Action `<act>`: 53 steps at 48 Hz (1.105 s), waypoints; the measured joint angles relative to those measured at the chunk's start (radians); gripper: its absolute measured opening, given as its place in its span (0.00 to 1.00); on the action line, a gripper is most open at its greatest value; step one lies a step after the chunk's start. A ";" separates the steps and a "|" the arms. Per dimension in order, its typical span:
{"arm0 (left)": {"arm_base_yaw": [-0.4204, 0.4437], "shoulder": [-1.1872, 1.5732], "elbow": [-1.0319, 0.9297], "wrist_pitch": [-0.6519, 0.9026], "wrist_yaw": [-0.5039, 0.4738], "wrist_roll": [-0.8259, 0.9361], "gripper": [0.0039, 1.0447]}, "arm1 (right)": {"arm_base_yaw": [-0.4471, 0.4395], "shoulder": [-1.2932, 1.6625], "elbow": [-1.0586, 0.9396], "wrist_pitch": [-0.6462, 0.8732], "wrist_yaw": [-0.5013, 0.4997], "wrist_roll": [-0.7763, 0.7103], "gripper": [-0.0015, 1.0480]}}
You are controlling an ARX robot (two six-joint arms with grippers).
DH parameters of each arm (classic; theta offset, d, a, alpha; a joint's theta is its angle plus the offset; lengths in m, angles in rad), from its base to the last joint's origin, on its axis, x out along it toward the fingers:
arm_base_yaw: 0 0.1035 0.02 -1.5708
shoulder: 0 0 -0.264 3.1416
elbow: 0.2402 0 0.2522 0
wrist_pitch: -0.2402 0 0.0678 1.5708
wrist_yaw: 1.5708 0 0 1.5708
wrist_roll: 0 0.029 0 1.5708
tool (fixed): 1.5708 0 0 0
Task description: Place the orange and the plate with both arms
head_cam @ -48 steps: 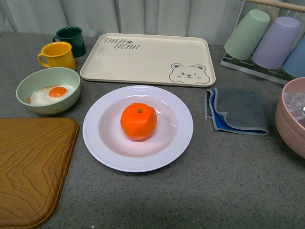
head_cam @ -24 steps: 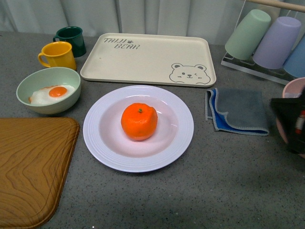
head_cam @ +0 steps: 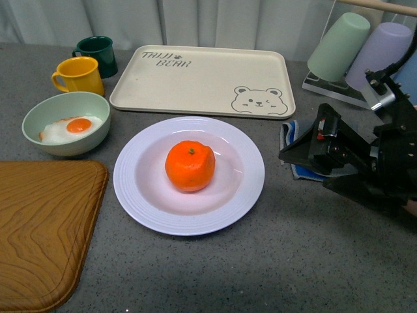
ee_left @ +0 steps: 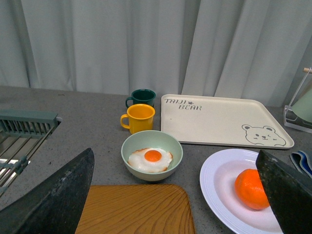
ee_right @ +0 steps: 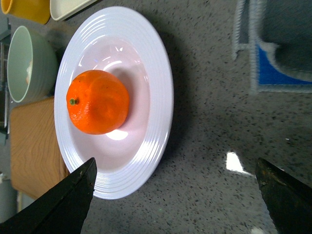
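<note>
at the middle of the plate sits the orange, stem dot up. right of the plate, the right gripper is by a blue-grey cloth, fingers spread wide and empty. the left gripper shows only in its wrist view, fingers likewise apart, holding nothing. left of the plate stands a green bowl with a fried egg.

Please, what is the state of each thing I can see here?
Round bright-orange mandarin: stem up, ungripped.
Large white ridged plate: flat, holding the mandarin.
Pale-green bowl: upright, holding a fried egg.
Yellow mug: upright.
Dark-green mug: upright.
Blue-grey cloth: folded.
Right gripper: open.
Left gripper: open.
</note>
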 joint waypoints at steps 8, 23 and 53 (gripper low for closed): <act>0.000 0.000 0.000 0.000 0.000 0.000 0.94 | -0.002 0.098 0.096 -0.040 -0.084 0.050 0.91; 0.000 0.000 0.000 0.000 0.000 0.000 0.94 | 0.018 0.288 0.246 0.031 -0.266 0.257 0.91; 0.000 0.000 0.000 0.000 0.000 0.000 0.94 | 0.062 0.430 0.370 0.068 -0.286 0.397 0.91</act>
